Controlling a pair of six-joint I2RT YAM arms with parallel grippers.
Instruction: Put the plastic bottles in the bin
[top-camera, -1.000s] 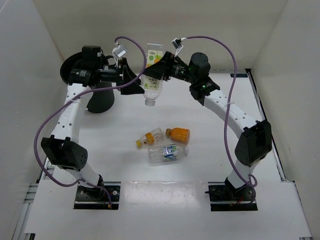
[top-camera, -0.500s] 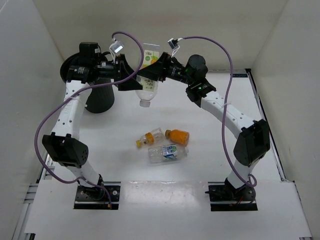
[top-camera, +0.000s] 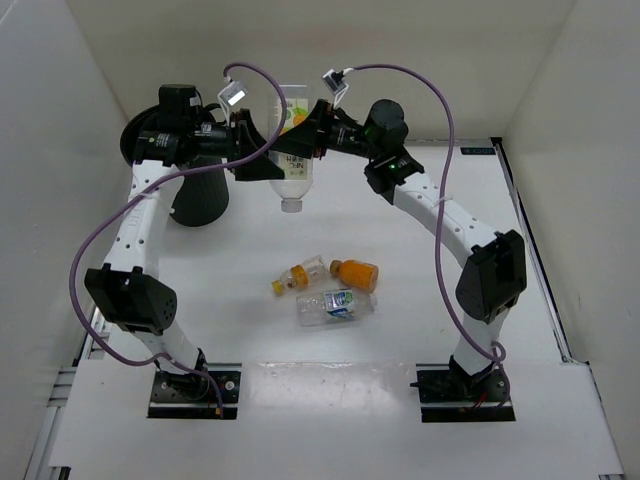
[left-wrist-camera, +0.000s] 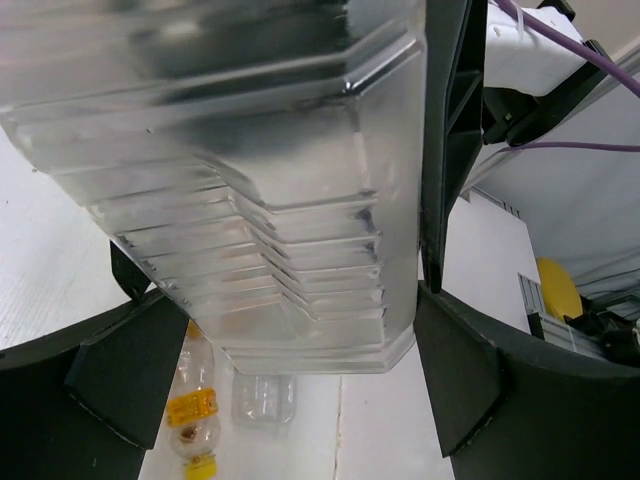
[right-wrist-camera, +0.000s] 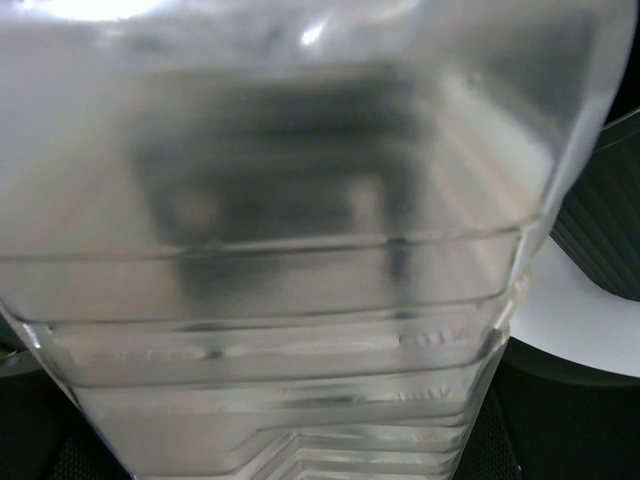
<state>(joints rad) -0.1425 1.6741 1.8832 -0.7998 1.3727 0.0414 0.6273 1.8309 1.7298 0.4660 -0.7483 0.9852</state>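
Observation:
The large square yellow-labelled bottle (top-camera: 293, 150) hangs cap down in the air, right of the black bin (top-camera: 200, 203). My right gripper (top-camera: 307, 133) is shut on its upper body; the bottle (right-wrist-camera: 300, 250) fills the right wrist view and hides the fingers. My left gripper (top-camera: 280, 163) has its jaws spread wide on either side of the lower body (left-wrist-camera: 280, 200). The yellow-capped bottle (top-camera: 297, 275), the orange-filled bottle (top-camera: 357, 269) and the blue-green-labelled bottle (top-camera: 337, 306) lie mid-table. The black-capped bottle is out of view.
The bin's ribbed wall (right-wrist-camera: 605, 220) shows past the bottle in the right wrist view. The yellow-capped bottle (left-wrist-camera: 195, 415) lies below the left gripper. White walls enclose the table on the left, back and right. Purple cables loop above both arms.
The right gripper has carried the square bottle up and to the left, deeper between the left gripper's jaws. The left gripper rose slightly, then held still.

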